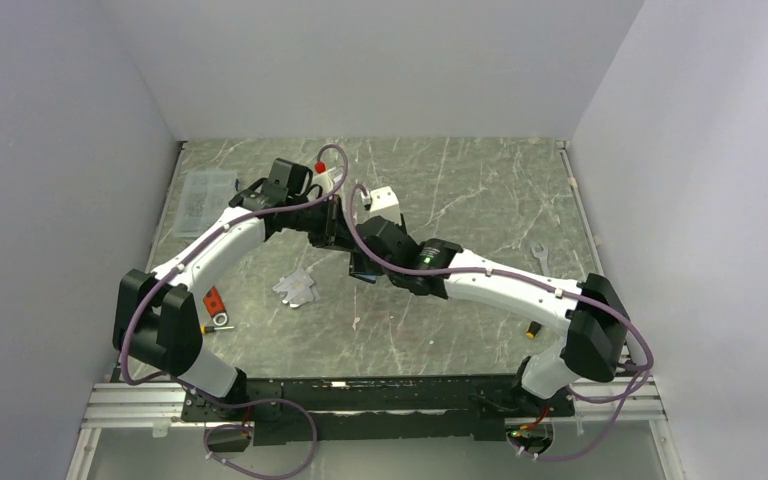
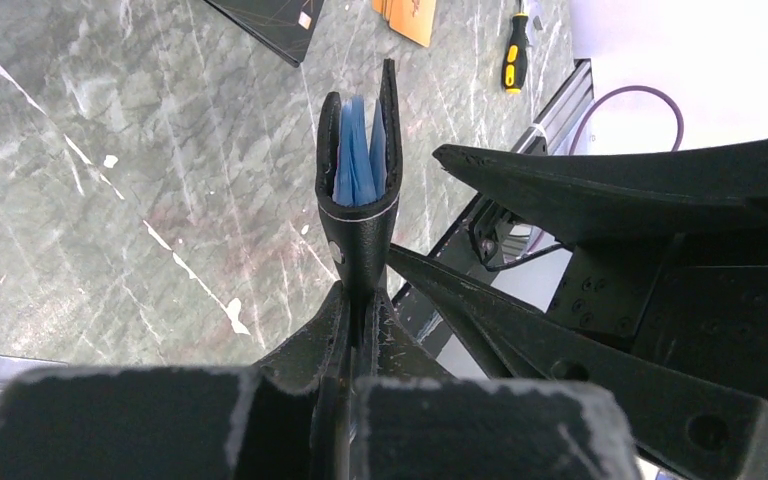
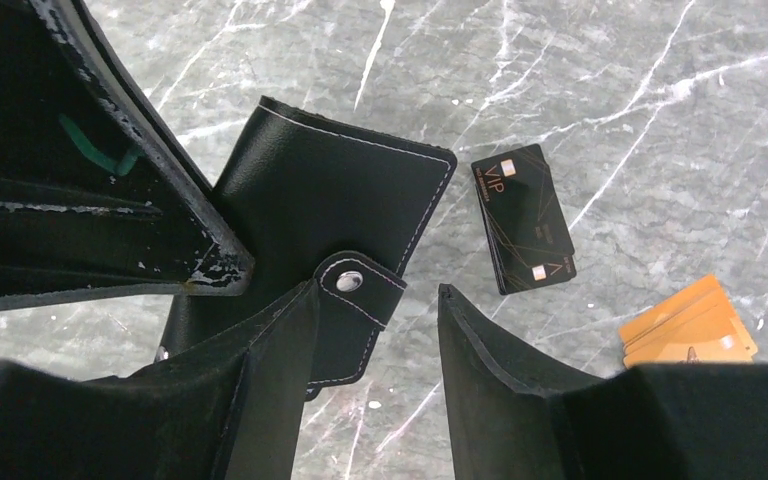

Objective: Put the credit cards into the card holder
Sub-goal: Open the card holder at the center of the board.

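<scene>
Readable writing: gold "VIP" on the top card of the black credit cards [image 3: 525, 215], with thin gold lines and a small pale mark near its lower end; smaller print too fine to make out.

Counted: one card holder [image 3: 330, 190]; black credit cards in one pile, at least two by the offset edges; orange credit cards [image 3: 688, 325] in one fanned pile, at least three edges showing, exact number not clear; two yellow-and-black screwdrivers [image 2: 514, 55].

Left end effector [image 2: 360, 298] clamped tight on the folded edge of the card holder, holding it edge-up, with blue-grey pockets showing between the two black covers.

Right end effector [image 3: 378, 295] with jaws apart, gripping nothing; snap tab [image 3: 355, 290] and its silver stud just beside the finger on the left of its wrist view, contact not clear.

Black credit cards flat on the desk [image 3: 610, 100], just beyond the other finger of the right end effector. Orange credit cards farther out on the same side, apart from the black ones.
</scene>
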{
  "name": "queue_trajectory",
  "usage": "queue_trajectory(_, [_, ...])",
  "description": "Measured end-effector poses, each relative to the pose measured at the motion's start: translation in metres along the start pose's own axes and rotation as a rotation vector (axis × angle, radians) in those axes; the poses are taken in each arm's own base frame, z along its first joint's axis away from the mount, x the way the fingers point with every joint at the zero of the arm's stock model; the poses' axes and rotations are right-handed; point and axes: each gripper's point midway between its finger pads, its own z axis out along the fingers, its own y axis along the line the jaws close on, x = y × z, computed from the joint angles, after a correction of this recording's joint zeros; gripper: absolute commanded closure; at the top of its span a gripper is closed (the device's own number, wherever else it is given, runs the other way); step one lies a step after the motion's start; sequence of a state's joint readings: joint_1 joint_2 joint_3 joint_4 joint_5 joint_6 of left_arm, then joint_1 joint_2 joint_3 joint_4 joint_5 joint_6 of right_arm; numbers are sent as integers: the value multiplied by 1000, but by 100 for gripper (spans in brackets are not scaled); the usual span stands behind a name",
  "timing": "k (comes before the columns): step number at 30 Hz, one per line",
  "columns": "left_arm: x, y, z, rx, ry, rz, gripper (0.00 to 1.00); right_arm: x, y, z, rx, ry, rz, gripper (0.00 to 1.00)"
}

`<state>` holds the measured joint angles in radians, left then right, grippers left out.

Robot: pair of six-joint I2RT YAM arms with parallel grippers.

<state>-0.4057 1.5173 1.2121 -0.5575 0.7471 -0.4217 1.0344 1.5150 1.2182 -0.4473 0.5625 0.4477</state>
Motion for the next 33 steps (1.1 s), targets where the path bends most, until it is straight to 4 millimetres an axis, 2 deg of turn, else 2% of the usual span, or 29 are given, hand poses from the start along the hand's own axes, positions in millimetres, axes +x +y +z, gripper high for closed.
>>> queue_trajectory(11, [0,5,-1,-6,-6,-21,100,-2,18,-3,11,-29,-83,51])
queue_trajectory(15, [0,6,-1,-8,-8,-22,100,-1,19,-2,24,-34,-95,52])
queue_trajectory(20, [-3,7,-3,-9,-18,-21,100,4,14,6,69,-29,-111,55])
queue_trajectory(24, [-4,8,-3,-8,-23,-24,100,8,9,12,101,-21,-117,64])
queue_trajectory(33, [-8,4,-4,15,-46,-17,100,0,11,16,88,-50,-113,71])
